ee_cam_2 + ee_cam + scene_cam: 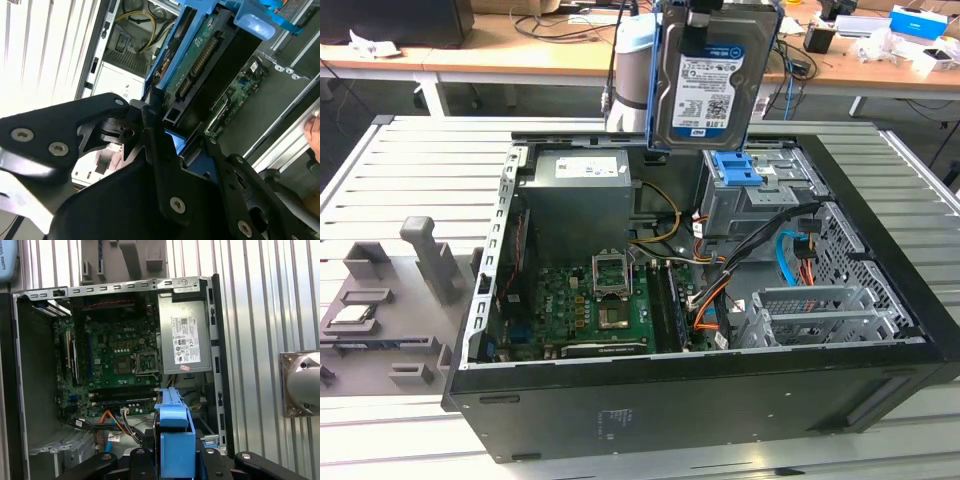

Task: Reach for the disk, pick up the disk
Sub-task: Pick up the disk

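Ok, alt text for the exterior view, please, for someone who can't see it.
The disk, silver-grey in a blue bracket with its label facing the camera, hangs upright above an open black computer case, gripped at its top edge by the robot's fingers. Inside the case lie a green motherboard and a grey power supply.

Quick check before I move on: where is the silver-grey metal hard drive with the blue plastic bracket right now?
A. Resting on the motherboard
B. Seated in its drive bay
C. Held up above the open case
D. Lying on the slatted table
C: in the exterior view the silver-grey metal hard drive hangs upright above the open black computer case, and the second wrist view shows the gripper clamped on its blue bracket.
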